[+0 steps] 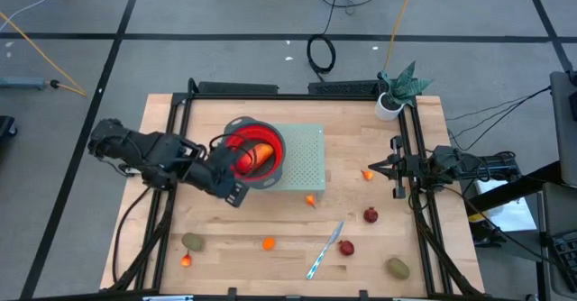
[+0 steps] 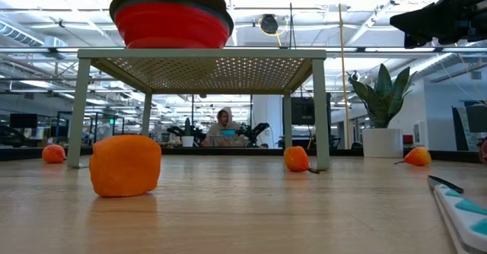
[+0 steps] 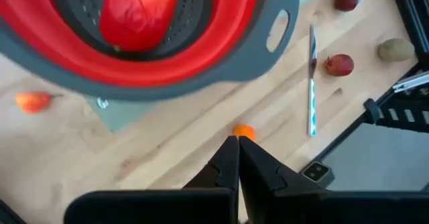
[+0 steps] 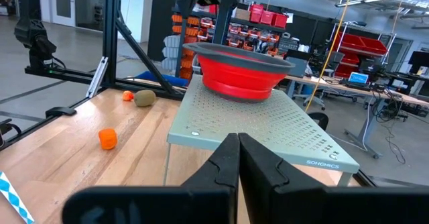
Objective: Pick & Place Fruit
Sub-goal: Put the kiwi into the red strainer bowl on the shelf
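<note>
A red collapsible bowl [image 1: 255, 152] stands on a pale green perforated stand [image 1: 302, 161], with an orange-red fruit [image 1: 259, 152] lying in it. My left gripper [image 1: 236, 193] hovers shut and holding nothing beside the bowl's near left rim, pointing steeply down; in its wrist view the closed fingertips [image 3: 236, 147] overlap the lower edge of a small orange fruit. Loose fruits rest on the table: orange ones [image 1: 269, 243] [image 1: 311, 200] [image 1: 367, 174], red ones [image 1: 370, 214] [image 1: 347, 247] and olive ones [image 1: 193, 241] [image 1: 398, 268]. My right gripper [image 1: 392, 168] waits shut at the right edge.
A slim silver-and-blue knife [image 1: 325, 250] lies near the front edge, between the orange and red fruits. A potted plant [image 1: 397, 92] stands at the far right corner. Black frame rails [image 1: 419, 202] run along the left and right sides. A person sits in the room beyond the table.
</note>
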`<state>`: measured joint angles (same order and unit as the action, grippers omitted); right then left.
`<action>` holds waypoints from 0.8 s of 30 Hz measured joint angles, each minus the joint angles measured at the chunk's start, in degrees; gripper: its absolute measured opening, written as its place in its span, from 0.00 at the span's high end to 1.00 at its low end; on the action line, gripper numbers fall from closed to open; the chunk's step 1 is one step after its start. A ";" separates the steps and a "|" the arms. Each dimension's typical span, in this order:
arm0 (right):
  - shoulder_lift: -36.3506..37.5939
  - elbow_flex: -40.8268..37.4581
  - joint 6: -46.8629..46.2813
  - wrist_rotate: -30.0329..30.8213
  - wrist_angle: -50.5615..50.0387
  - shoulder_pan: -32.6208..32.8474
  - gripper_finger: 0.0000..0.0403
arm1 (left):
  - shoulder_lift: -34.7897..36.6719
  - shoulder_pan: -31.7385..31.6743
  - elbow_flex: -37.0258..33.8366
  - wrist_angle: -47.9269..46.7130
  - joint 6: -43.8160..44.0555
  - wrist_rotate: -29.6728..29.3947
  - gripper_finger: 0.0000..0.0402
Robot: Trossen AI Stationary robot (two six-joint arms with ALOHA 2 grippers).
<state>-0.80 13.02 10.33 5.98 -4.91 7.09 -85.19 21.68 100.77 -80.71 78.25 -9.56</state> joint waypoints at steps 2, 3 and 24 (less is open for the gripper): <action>0.00 0.00 0.00 0.00 0.00 0.02 1.00 | 0.00 1.13 0.00 0.00 2.81 -0.02 0.99; 0.00 0.00 0.00 0.00 0.00 0.00 1.00 | 0.00 1.78 0.00 0.00 4.25 -0.03 1.00; 0.00 0.00 0.00 0.00 -0.02 0.01 1.00 | -8.52 17.98 0.07 -6.03 40.23 5.61 1.00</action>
<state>-0.80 13.02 10.33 5.98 -4.93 7.10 -93.70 39.66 100.84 -86.74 118.48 -3.95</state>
